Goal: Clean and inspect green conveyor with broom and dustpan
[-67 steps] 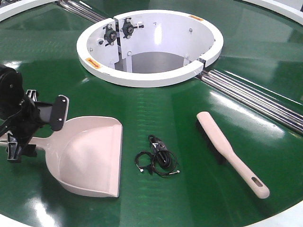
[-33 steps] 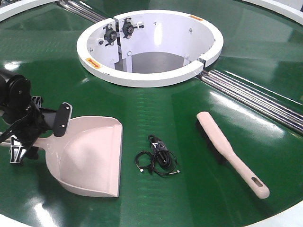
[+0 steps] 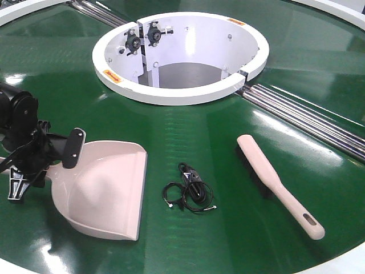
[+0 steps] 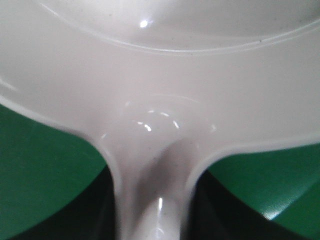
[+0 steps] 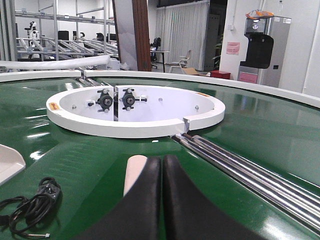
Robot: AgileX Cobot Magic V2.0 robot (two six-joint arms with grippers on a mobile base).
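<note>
The dustpan (image 3: 105, 188) lies on the green conveyor (image 3: 228, 142) at the left, its mouth facing right. My left gripper (image 3: 45, 165) is shut on the dustpan's handle (image 4: 155, 200), with dark fingers (image 4: 95, 212) pressed against both sides of it. The broom (image 3: 279, 185) lies flat on the belt at the right, handle toward the near rim. My right gripper (image 5: 161, 165) is out of the front view; its fingers are shut together on nothing, well above the belt. The broom's end (image 5: 135, 172) shows just behind its left finger.
A coiled black cable (image 3: 188, 191) lies between dustpan and broom. The white ring-shaped hub (image 3: 179, 91) stands behind them. Silver roller strips (image 3: 308, 117) run from the hub to the right. The white rim (image 3: 342, 265) bounds the near right edge.
My left gripper moved down onto the dustpan's handle. The dustpan has since shifted slightly left and turned a little with it. Broom and cable have not moved.
</note>
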